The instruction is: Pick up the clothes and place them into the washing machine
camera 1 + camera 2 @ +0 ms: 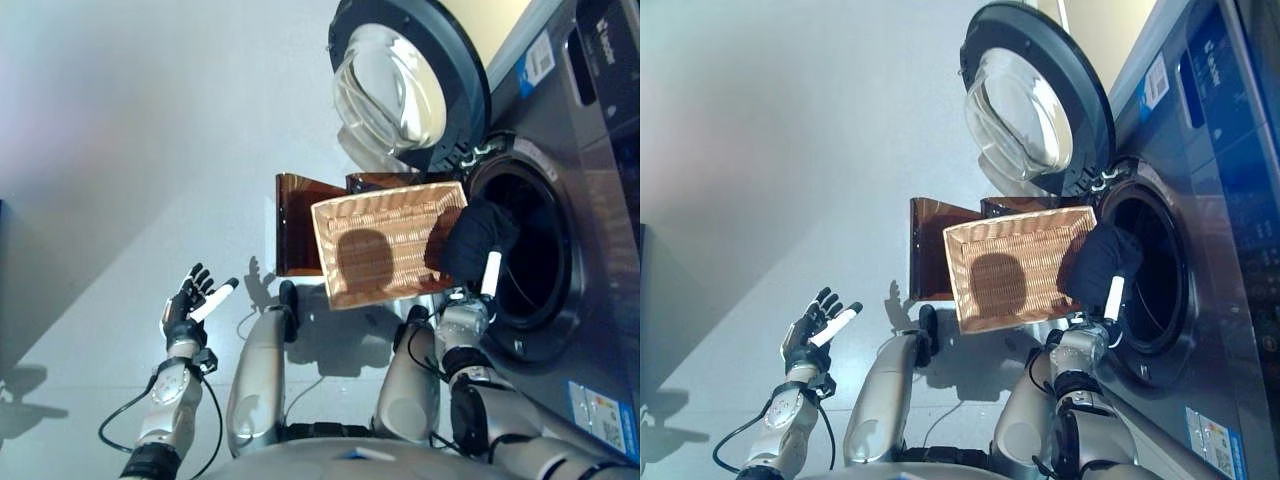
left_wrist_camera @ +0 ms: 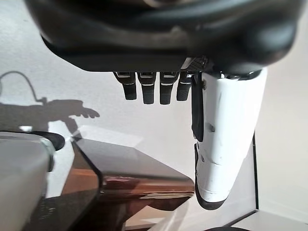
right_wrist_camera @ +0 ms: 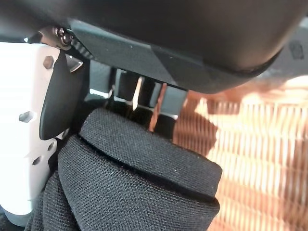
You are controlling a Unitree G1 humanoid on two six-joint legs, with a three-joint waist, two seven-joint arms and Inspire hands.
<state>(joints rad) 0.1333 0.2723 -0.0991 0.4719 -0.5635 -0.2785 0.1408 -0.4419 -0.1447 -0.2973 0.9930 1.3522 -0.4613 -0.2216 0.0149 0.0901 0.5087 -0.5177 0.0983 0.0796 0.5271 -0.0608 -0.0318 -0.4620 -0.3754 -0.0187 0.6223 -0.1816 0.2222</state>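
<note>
In the left eye view the right arm reaches up from the lower right, its right hand point(image 1: 478, 262) raised at the mouth of the washing machine point(image 1: 560, 200), with the white-covered thumb pointing up along the near side of a bundle of black clothes point(image 1: 470, 238). The bundle is a soft, rounded dark lump, sitting between the rim of the round drum opening point(image 1: 528, 262) and the edge of a woven basket point(image 1: 385, 245); no clear long axis shows. The basket is a shallow rectangle of ribbed tan wicker, tilted so that its inside faces the camera, and behind it stand glossy brown panels point(image 1: 298, 225). The machine's round door point(image 1: 410, 85), dark-rimmed with a bulging clear glass bowl, stands swung open above the basket. The left hand point(image 1: 192, 302) is held up well apart from all this, over the pale grey floor point(image 1: 120, 150), fingers spread and loosely straight, holding nothing. The right eye view shows the same layout, with the clothes point(image 1: 1098, 262) at the edge of the drum. In the left wrist view the left hand's fingers point(image 2: 147, 86) hang in a straight row beside the white thumb, empty, above a brown glossy panel. In the right wrist view the right hand's thumb and dark fingers point(image 3: 126, 91) close round the black cloth point(image 3: 139, 178), a coarse knitted fabric folded in thick layers, with the wicker ribs of the basket beside it.
</note>
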